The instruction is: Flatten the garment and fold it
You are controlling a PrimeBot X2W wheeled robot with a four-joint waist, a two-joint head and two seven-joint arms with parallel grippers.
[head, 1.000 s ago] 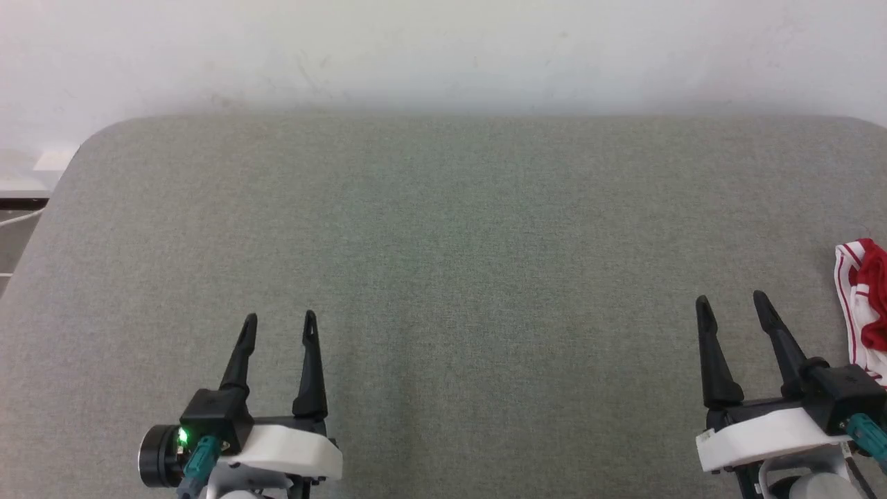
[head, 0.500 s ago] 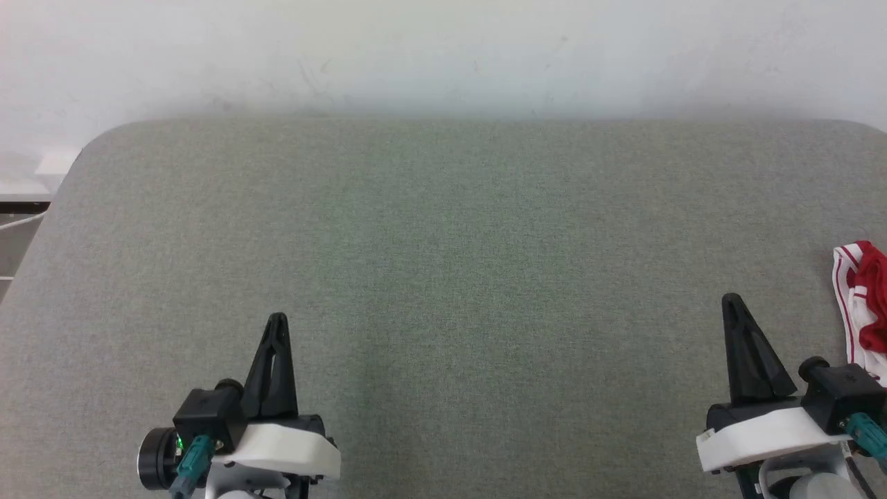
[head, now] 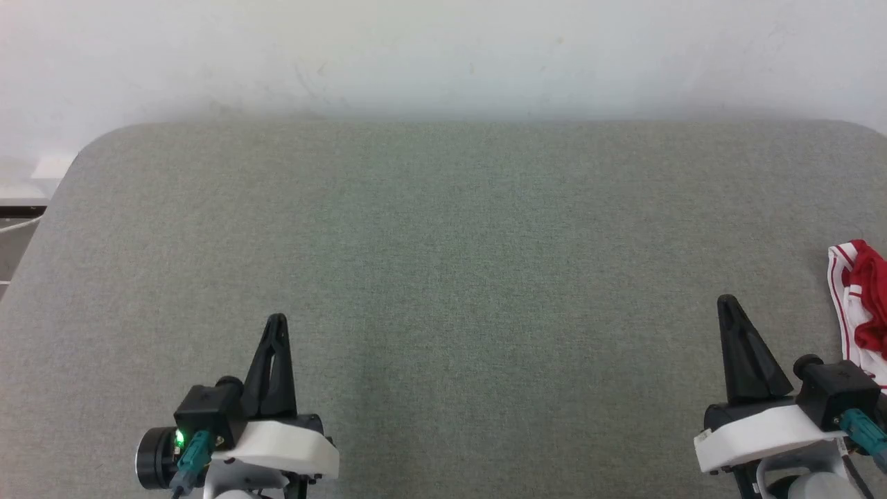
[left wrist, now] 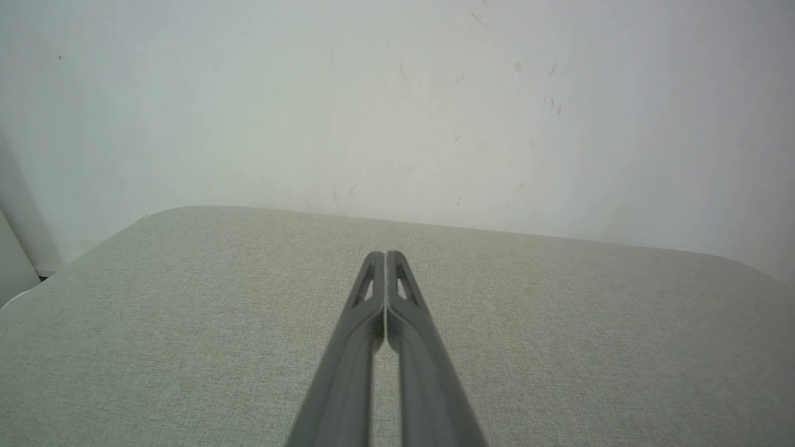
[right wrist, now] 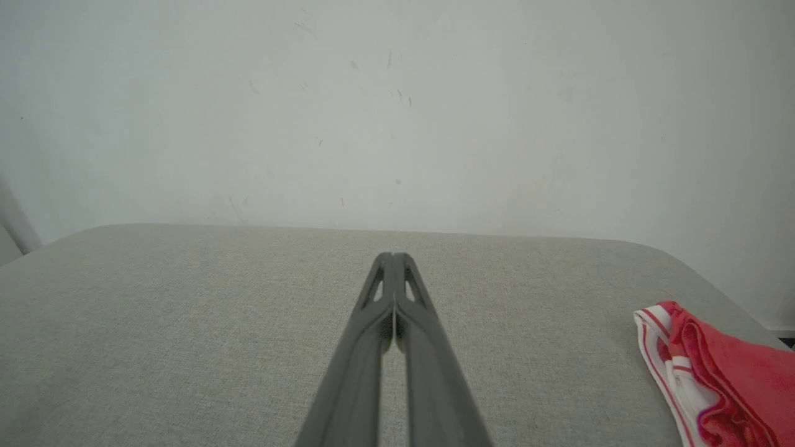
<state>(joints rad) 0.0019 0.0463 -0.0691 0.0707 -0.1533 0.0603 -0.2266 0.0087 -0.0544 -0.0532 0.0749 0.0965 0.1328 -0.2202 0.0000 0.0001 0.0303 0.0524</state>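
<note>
The garment (head: 863, 305) is a crumpled heap of red cloth with white, red-striped trim at the table's right edge, partly cut off by the frame. In the right wrist view the garment (right wrist: 714, 379) lies at the lower right. My right gripper (head: 726, 301) is shut with nothing in it, a short way left of the cloth and apart from it; its fingertips (right wrist: 392, 256) meet in the wrist view. My left gripper (head: 276, 319) is shut and empty near the front left, its fingers (left wrist: 386, 254) pressed together.
A grey-green fabric-covered table (head: 443, 242) with rounded corners spreads before me. A white wall (head: 443, 55) rises behind its far edge. Past the table's left edge, a bit of white ledge and cable (head: 24, 208) shows.
Both grippers went from open to shut a second ago and have stayed shut. The head view has shifted slightly, so the table and garment sit a little differently in the picture.
</note>
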